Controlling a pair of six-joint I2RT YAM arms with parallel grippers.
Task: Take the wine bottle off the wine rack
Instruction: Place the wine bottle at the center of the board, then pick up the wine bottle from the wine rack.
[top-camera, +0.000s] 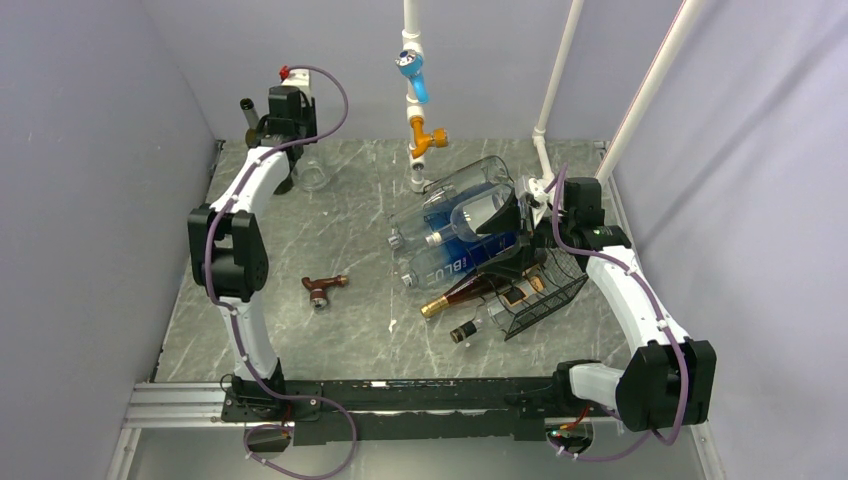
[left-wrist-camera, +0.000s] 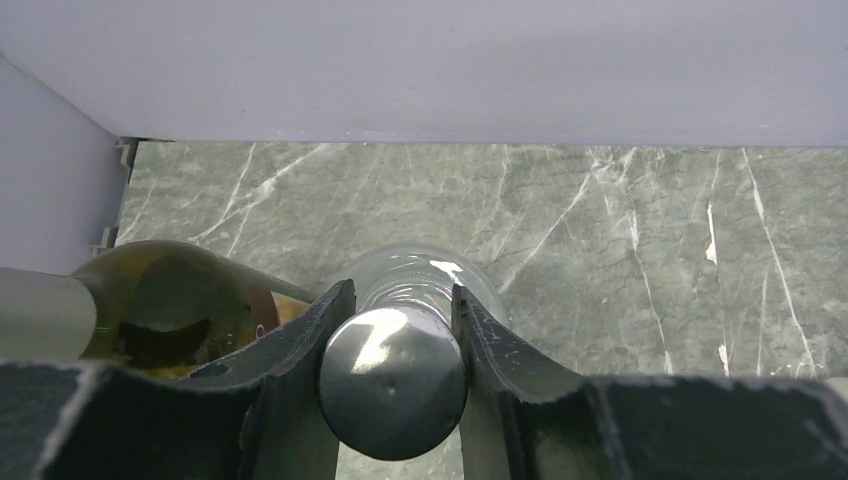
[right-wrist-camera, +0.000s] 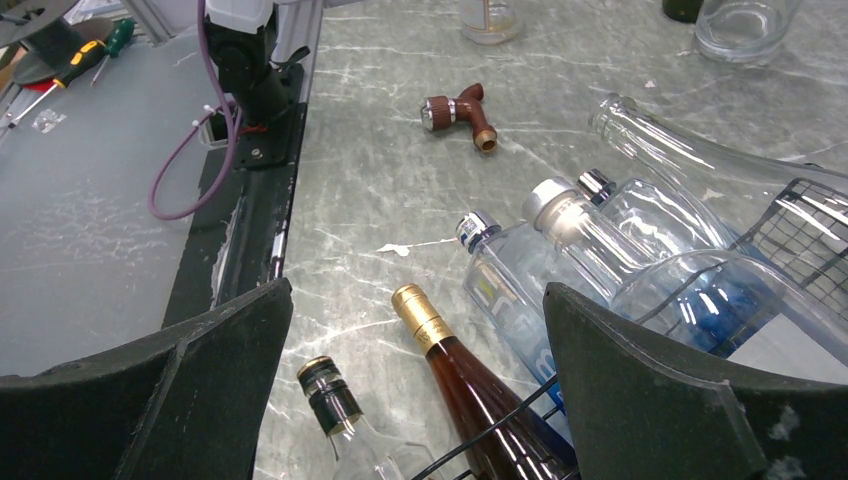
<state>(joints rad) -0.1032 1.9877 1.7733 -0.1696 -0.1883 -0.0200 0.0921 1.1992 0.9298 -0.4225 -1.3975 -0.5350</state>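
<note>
- My left gripper (left-wrist-camera: 400, 325) is clenched on the silver cap (left-wrist-camera: 393, 385) of a clear glass bottle (left-wrist-camera: 425, 272). The bottle stands upright in the far left corner of the table (top-camera: 350, 225), and one finger (left-wrist-camera: 300, 340) presses each side of the cap.
- Just beside that bottle, on its left in the wrist view, stands an olive-green bottle (left-wrist-camera: 160, 310). I cannot tell whether the two touch.
- My right gripper (right-wrist-camera: 418, 290) is released, its fingers (right-wrist-camera: 200, 390) spread wide with nothing between them. It hangs over the pile of bottles at the wine rack (top-camera: 552, 298), and I cannot tell whether it touches the topmost one.
- The wine rack, black wire mesh, sits close to the table's right edge, about midway between the near and far edges.
- The amber wine bottle (top-camera: 472, 291) lies low in the rack. Its gold-foil neck pokes out of the mesh toward the near left.
- Above it lies a blue bottle (top-camera: 462, 257), and on top of that a large clear bottle (top-camera: 455, 190).
- Nearest the near edge, a clear bottle with a dark cap (top-camera: 478, 328) also sticks out of the rack.
- A brown pipe fitting (top-camera: 322, 290) lies on the table left of centre, well apart from the rack.
- A white pipe frame (top-camera: 560, 70) rises from the far edge.
</note>
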